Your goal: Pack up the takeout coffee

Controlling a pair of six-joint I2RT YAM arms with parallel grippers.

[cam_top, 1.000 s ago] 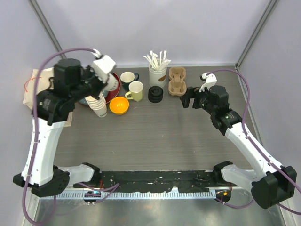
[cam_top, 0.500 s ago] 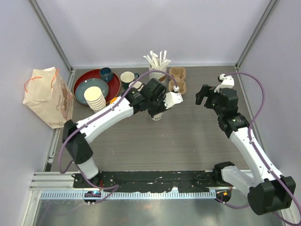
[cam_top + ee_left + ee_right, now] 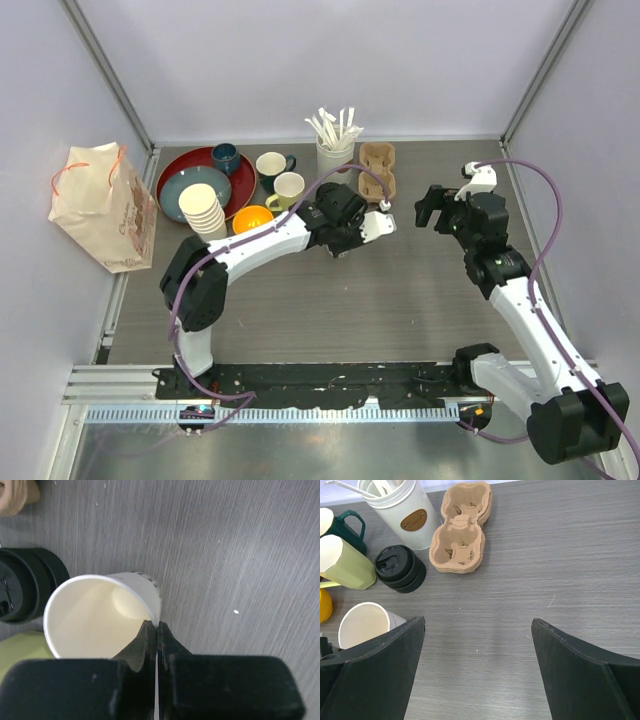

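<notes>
The small white open-topped paper cup (image 3: 100, 615) was near the middle of the grey wood-grain surface (image 3: 555, 555), just beside a stack of round black plastic lids (image 3: 400, 569). The left gripper (image 3: 153, 627) was clenched on the cup's rim, one finger inside the wall and one outside. Beyond the lids stood a pale yellow ceramic mug (image 3: 345, 562), a white canister of stirrers (image 3: 402, 510) and a brown moulded-pulp cup carrier (image 3: 460, 550). The right gripper (image 3: 477, 622) hung well apart from the cup, its fingers spread wide and grasping nothing.
</notes>
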